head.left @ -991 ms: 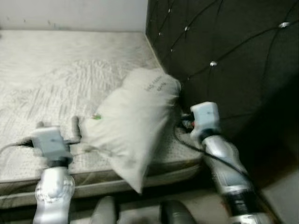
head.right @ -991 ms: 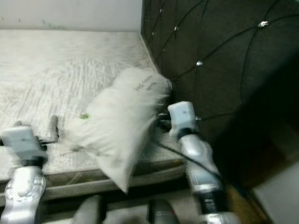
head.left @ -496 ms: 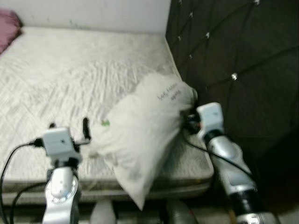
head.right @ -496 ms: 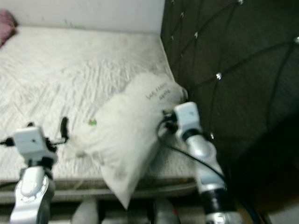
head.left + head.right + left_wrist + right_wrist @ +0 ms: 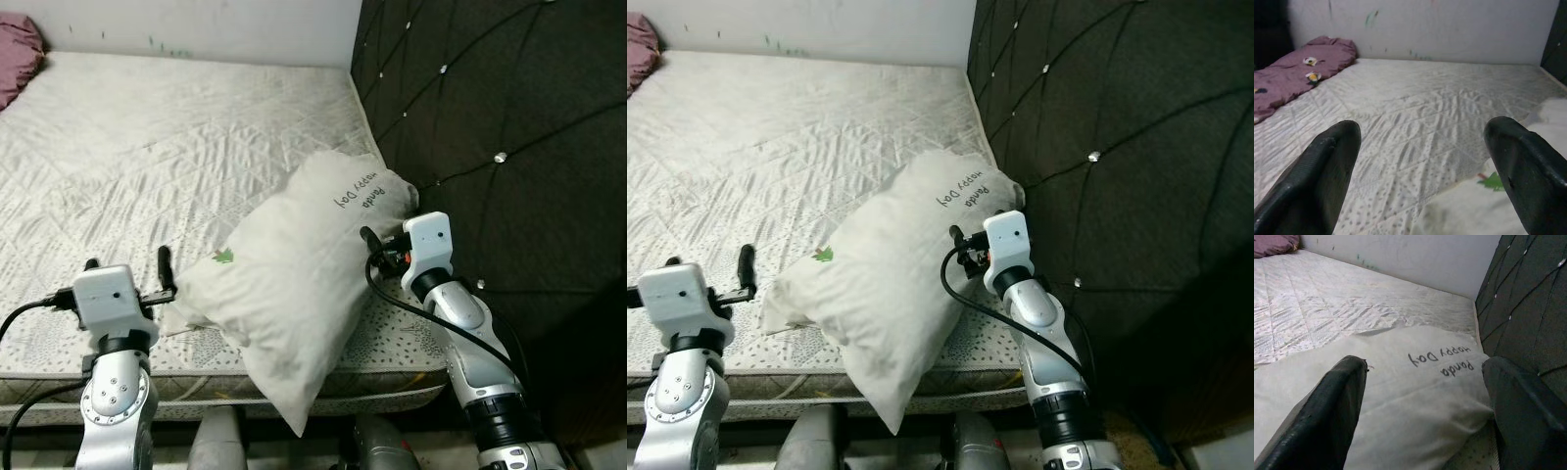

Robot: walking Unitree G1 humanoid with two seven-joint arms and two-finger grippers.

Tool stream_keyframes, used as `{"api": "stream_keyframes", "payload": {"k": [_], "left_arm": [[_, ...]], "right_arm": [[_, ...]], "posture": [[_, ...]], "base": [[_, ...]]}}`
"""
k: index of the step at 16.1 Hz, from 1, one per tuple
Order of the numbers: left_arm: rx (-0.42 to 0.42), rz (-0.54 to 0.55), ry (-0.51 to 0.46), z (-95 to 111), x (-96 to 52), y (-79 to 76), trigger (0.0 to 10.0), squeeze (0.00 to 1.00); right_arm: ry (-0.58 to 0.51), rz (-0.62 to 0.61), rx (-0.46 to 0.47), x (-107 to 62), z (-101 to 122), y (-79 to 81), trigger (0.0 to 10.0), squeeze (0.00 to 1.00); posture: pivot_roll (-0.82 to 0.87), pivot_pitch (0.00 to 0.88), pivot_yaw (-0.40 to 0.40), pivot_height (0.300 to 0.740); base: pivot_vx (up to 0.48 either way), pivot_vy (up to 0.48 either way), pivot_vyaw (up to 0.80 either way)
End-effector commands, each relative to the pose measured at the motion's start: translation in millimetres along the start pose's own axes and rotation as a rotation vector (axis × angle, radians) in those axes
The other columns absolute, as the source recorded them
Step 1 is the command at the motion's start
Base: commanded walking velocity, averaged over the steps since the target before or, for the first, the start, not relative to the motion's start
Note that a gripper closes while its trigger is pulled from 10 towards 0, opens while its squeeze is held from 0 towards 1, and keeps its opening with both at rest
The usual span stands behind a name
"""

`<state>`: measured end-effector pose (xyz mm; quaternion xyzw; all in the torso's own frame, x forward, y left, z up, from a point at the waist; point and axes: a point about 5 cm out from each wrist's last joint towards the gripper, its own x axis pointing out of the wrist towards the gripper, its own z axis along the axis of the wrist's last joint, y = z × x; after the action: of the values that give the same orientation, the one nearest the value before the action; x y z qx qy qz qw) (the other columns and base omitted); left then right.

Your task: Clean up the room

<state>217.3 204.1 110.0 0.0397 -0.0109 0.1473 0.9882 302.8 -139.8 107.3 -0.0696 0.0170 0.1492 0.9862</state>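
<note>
A white pillow (image 5: 294, 284) with black lettering and a small green mark lies on the quilted mattress (image 5: 147, 147). Its lower corner hangs over the front edge, and its top end rests near the dark headboard (image 5: 490, 98). My left gripper (image 5: 127, 264) is open just left of the pillow's corner, above the mattress's front edge; the left wrist view shows the pillow (image 5: 1474, 215) beside one finger. My right gripper (image 5: 385, 241) is open at the pillow's right side, close to the headboard. The right wrist view has the lettered end of the pillow (image 5: 1400, 396) lying just ahead between the fingers (image 5: 1337, 406).
A maroon blanket (image 5: 1288, 73) lies bunched at the far left of the bed against the white wall (image 5: 196, 20). The tufted headboard stands along the bed's right side. Most of the mattress behind the pillow is bare.
The whole picture has shifted and sharpened, so the camera has moved and more of the bed shows. Both grippers have moved a little but are still beside the pillow, which has not visibly moved.
</note>
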Motion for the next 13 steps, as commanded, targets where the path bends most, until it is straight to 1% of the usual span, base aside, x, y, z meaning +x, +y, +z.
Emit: {"api": "stream_keyframes", "payload": {"k": [1,4,5,11,12,13], "left_arm": [[0.011,0.015,0.007,0.4,-0.4,1.4,10.0,0.0],[0.009,0.021,0.011,0.2,0.7,2.1,10.0,0.0],[0.016,0.028,0.006,0.7,1.1,2.7,10.0,0.0],[0.038,0.053,-0.002,1.6,3.8,5.7,10.0,0.0],[0.039,0.054,-0.002,1.5,3.8,5.6,10.0,0.0],[0.041,0.056,-0.002,1.5,4.0,5.7,10.0,0.0]], "right_arm": [[0.006,-0.004,0.007,-0.6,-0.3,-2.2,10.0,0.0],[0.006,0.025,0.008,2.6,-0.2,2.2,10.0,0.0],[0.01,0.033,0.003,3.3,-0.4,3.4,10.0,0.0],[0.016,0.063,0.0,5.4,-0.5,6.6,10.0,0.0],[0.011,0.079,-0.021,5.6,0.6,8.1,10.0,0.0],[0.002,0.088,-0.025,5.5,2.0,10.2,10.0,0.0]], "posture": [[0.01,0.0,-0.072,0.621],[0.02,0.0,-0.075,0.581],[0.02,0.0,-0.076,0.576],[0.02,0.0,-0.08,0.576],[0.02,0.0,-0.081,0.576],[0.02,0.0,-0.081,0.576]], "base": [[0.0,0.0,0.0],[0.0,0.0,0.0],[0.0,0.0,0.0],[0.0,0.0,0.0],[0.0,0.0,0.0],[0.0,0.0,0.58]]}}
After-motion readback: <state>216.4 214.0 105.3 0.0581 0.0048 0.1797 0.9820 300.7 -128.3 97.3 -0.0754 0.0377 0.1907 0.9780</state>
